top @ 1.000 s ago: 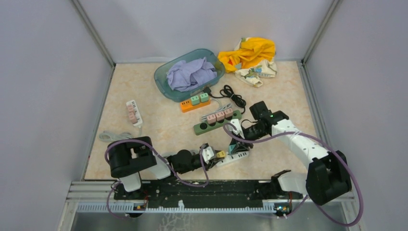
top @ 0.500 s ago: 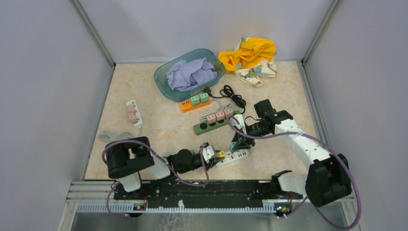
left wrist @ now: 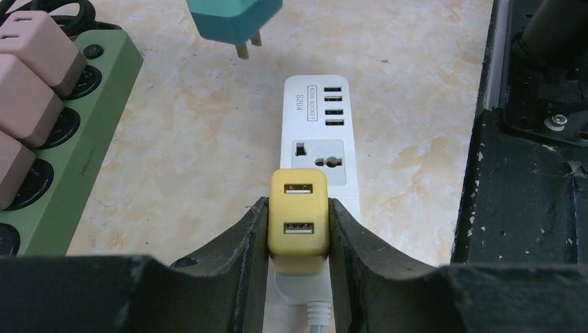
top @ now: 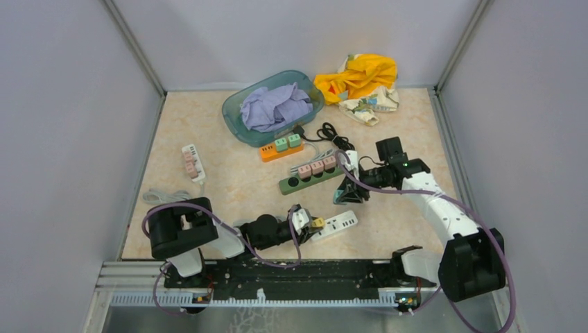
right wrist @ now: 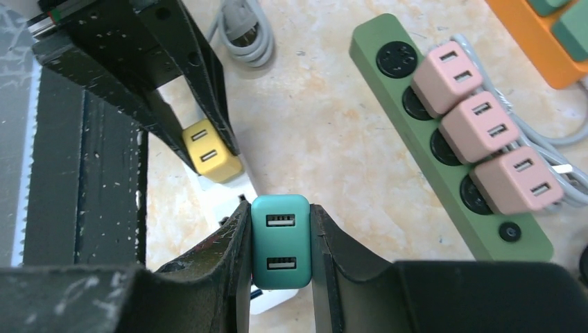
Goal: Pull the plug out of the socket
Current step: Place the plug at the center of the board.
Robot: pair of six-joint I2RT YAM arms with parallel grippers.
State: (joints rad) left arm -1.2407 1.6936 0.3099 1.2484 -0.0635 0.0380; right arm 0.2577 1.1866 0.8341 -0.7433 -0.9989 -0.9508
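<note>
Now | right gripper (right wrist: 279,211) clamps teal plug (right wrist: 279,243), held clear above strip (left wrist: 315,118) | left gripper (left wrist: 298,205) clamps yellow plug (left wrist: 298,222), seated in strip on table (top: 229,187)

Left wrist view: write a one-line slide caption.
Left hand clamps the yellow plug seated in the white power strip; teal plug hangs free above, prongs bared.

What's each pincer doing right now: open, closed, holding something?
Left pincer: closed on the yellow plug, seated in the white power strip.
Right pincer: closed on the teal plug, held in the air, prongs free.
</note>
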